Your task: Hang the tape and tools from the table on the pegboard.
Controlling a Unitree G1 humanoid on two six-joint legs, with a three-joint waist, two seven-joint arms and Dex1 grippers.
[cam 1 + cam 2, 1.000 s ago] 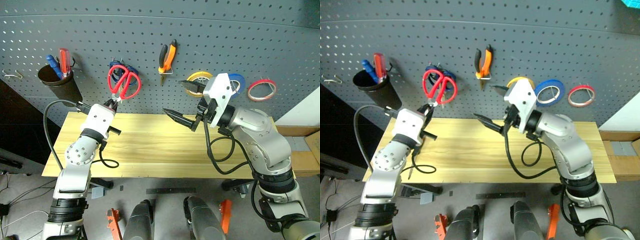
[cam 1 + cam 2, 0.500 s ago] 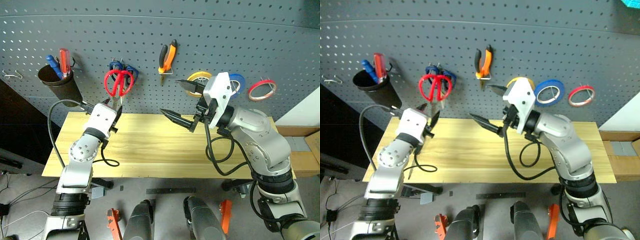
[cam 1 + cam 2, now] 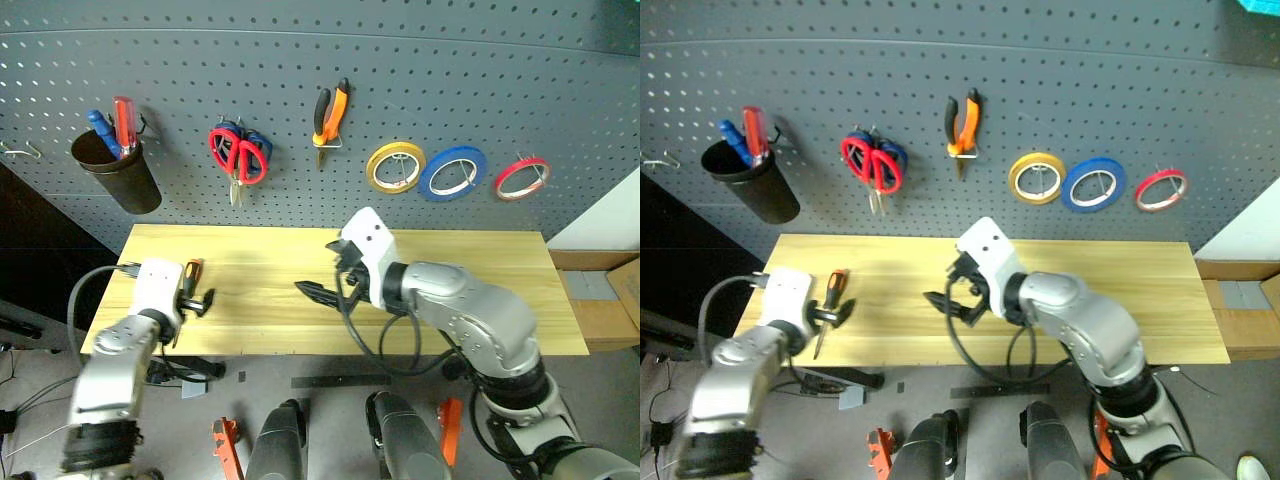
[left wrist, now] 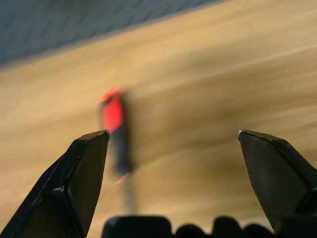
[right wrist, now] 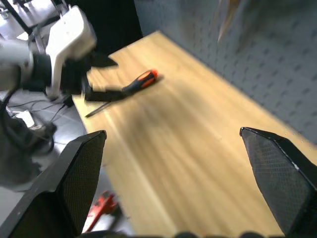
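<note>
Light-yellow wood with visible grain forms the table [image 3: 470, 300], a long top that stands just in front of the pegboard [image 3: 400, 60], a dark grey-blue panel dotted with a regular grid of small holes. One screwdriver [image 3: 830, 303] with an orange-and-black handle and a slim shaft is seen lying flat on the table near its left end, well below the pegboard. On the pegboard, one pair of red-handled scissors [image 3: 238, 157] is hung blades down, with blue handles showing just behind it. To the right of the scissors, one small pair of pliers [image 3: 331, 117] with orange-and-black handles is hung on a hook. Three rings of tape are counted further right along the pegboard: a yellow roll [image 3: 395, 166], a blue roll [image 3: 453, 172] and, last, the thin flat red tape [image 3: 522, 177] with a wide see-through centre. At the left end of the pegboard one black cup [image 3: 118, 173] is hung, with one blue and one red screwdriver handle standing in it. The left gripper [image 3: 199, 300] is held with its fingers spread wide and empty, just beside the screwdriver, right above the table's left end. The right gripper [image 3: 322, 268] is likewise spread wide and empty over the middle of the table.
</note>
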